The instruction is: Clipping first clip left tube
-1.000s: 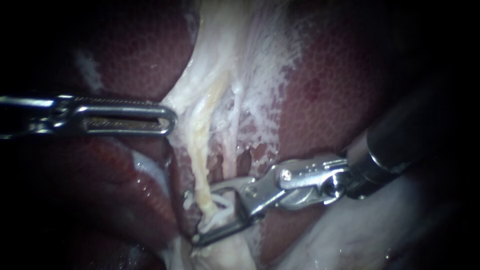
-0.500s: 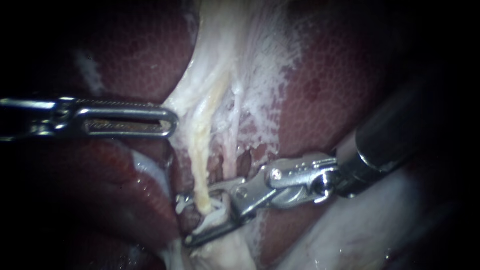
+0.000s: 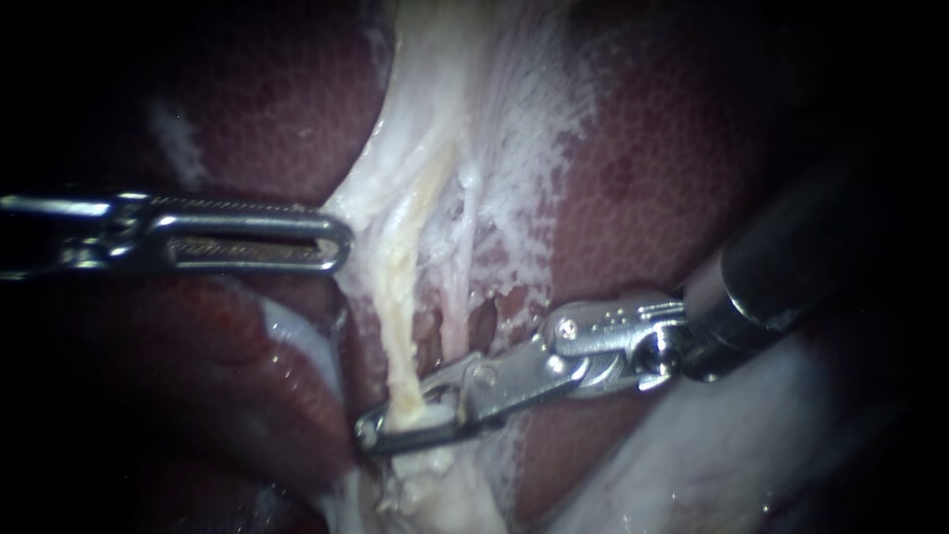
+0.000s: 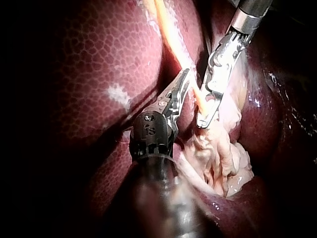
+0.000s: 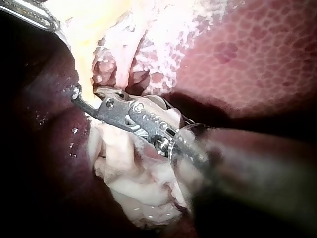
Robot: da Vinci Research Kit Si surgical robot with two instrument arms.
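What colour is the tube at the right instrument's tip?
The tube is pale creamy yellow, clearest in the endoscope view.

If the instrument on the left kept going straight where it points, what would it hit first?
The left instrument would probably meet the pale tissue at its tip, then the yellowish tube; depth is unclear.

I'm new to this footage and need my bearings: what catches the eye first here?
The right instrument, low in the endoscope view's middle, stands out: its jaws are shut on the pale yellow tube running down from white tissue. The left instrument lies level, its tip at that tissue's edge, and dark red liver fills both sides.
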